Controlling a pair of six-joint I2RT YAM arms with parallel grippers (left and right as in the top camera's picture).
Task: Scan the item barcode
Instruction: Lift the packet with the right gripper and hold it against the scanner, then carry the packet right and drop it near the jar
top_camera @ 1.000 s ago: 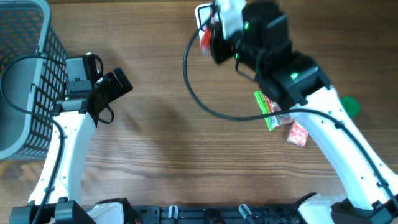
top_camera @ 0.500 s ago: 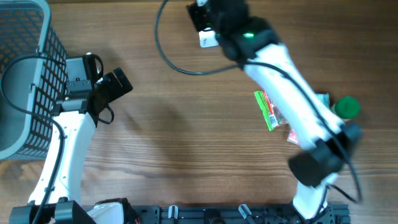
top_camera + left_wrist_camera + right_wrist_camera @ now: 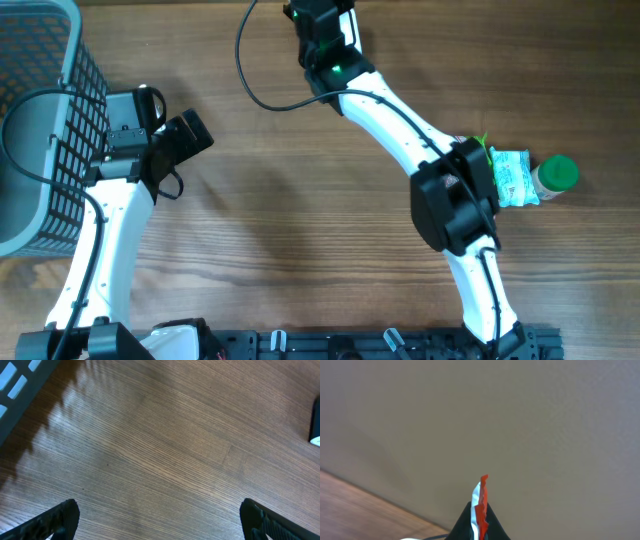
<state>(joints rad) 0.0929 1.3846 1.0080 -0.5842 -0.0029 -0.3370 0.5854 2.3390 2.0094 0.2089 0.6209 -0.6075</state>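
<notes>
Packet (image 3: 481, 497) with a red edge sits pinched in the closed right pincer (image 3: 479, 521); left pincer (image 3: 159, 519) stands wide over the counter (image 3: 160, 435).

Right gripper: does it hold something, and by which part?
The right gripper pinches a thin red and white packet near one end; its serrated red edge sticks out beyond the jaws.

light: even, soft | shadow: basket (image 3: 15, 400) grid on table (image 3: 175, 460) | focus: sharp | glare: faint sheen
</notes>
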